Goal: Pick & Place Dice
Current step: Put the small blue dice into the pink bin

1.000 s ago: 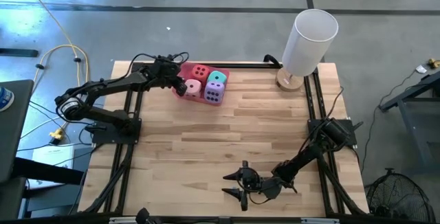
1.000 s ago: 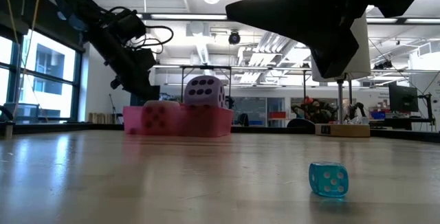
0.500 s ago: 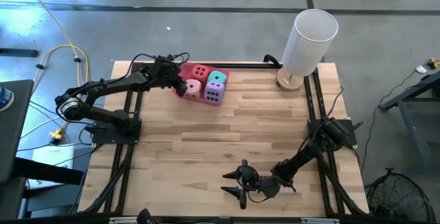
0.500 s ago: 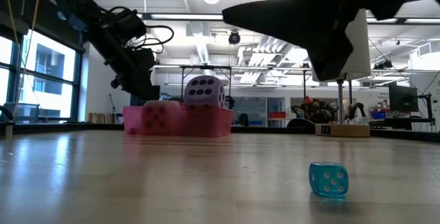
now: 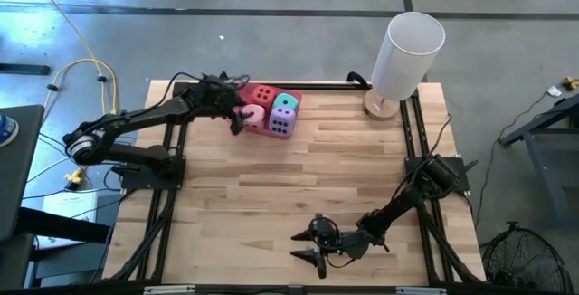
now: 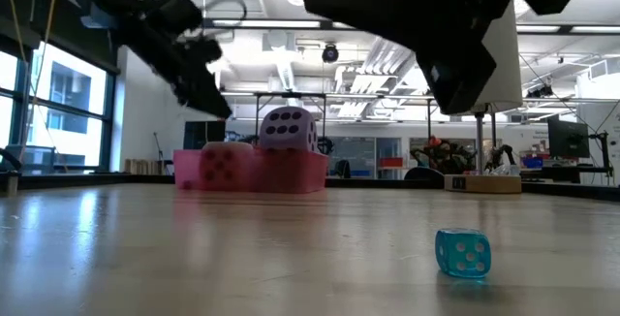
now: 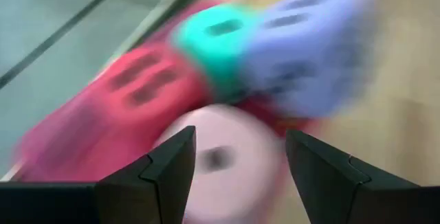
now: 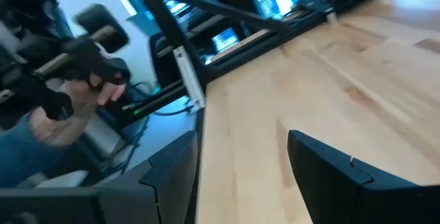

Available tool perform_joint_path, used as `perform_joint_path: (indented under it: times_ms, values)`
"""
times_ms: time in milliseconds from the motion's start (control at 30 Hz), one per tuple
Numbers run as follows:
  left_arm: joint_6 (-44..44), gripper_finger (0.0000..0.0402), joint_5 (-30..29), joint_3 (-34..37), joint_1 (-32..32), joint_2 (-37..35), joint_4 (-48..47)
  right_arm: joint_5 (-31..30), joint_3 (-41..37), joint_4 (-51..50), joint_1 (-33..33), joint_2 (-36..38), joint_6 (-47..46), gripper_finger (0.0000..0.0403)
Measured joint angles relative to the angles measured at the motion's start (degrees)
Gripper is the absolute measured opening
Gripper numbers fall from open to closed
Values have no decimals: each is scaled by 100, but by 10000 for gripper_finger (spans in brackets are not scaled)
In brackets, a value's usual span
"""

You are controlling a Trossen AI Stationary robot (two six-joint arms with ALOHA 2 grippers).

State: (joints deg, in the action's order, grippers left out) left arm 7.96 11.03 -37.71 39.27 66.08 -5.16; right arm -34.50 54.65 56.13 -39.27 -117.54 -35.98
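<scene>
**Four soft dice packed together, one tiny cube alone**

Red soft cube w/ dark pips (image 5: pixel 263 94), teal one (image 5: pixel 287 103), pink one (image 5: pixel 254 115) & purple one (image 5: pixel 281 121) sit touching in a 2x2 block at table's far left. Tiny translucent blue die (image 6: pixel 462 253) lies apart on the wood, upright, near front.

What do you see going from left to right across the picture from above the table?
Left hand → pink die → purple die → right hand → white lamp.
</scene>
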Motion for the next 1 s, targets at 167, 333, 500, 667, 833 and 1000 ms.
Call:
perform_joint_path:
  times_ms: [167, 333, 500, 667, 833, 1000]
  values:
    - [506, 215, 1123, 0, -691, -709, -329, 601, 49, 17, -21, 0, 179, 220]
    - [195, 215, 1030, 1, -1558, -1271, -685, 1072, 393, -23, -123, 0, 830, 219]
    - [-223, 215, 1150, 370, -2847, -1471, -263, 1046, 953, -1237, -138, 4, 1280, 211]
    - [-634, 215, 8, 880, -4215, -1475, 726, 1032, 1496, -3515, -140, 4, 1239, 201]
    - [-856, 215, -1054, 1188, -5296, -1473, 1258, 516, 1716, -4351, -172, 11, 1110, 193]
    - [-1231, 215, -1649, 1250, -5913, -1426, 1293, 544, 1709, -4907, -225, 11, 529, 188]
